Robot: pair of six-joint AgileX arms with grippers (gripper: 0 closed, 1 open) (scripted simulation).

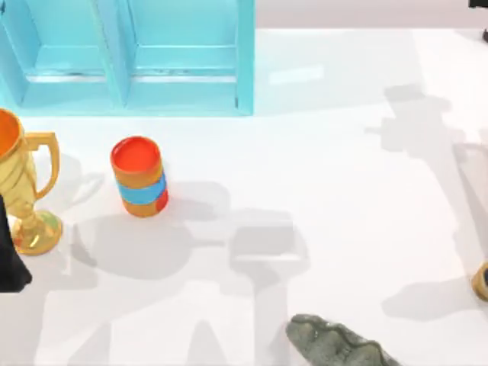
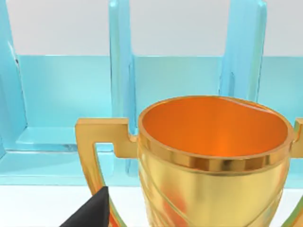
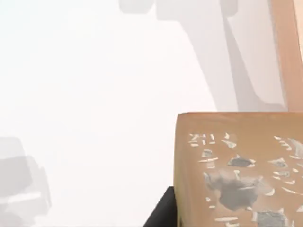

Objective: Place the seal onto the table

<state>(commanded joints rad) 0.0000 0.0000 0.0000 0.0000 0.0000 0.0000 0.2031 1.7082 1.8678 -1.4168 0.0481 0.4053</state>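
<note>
my left arm sits at the table's left edge in the top view, a dark piece of it low down just beside the foot of the shiny gold trophy cup with squared handles [image 1: 23,191]. in the left wrist view one black fingertip [image 2: 92,212] of the left gripper pokes in close to the trophy's handle; i cannot tell whether that tool is spread or pressed together.

my right arm is at the far right of the table. in the right wrist view the small tan-brown wood-like block, the seal [image 3: 241,170], sits very close to the camera, its face flecked with pale and grey marks, and a black finger [image 3: 163,212] of the right gripper lies against its side. the other finger is hidden, so i cannot tell for sure that the tool is pinching it. in the top view a sliver of another object [image 1: 481,280] shows at the right edge, with a soft shadow on the plain white tabletop [image 1: 335,175] just to its left; whether the seal touches the surface i cannot tell.

around the table: an orange cylindrical cup with a blue band [image 1: 139,177] stands upright near the left, just right of the trophy and apart from it. a grey-green lumpy figure [image 1: 335,343] lies at the near edge, right of centre. a light-blue shelf unit [image 1: 130,53] runs along the far left side.

the trophy's bowl [image 2: 215,132] is orange inside and holds nothing. the cup's red-orange inside looks bare too. the visible shelf compartments hold nothing.
</note>
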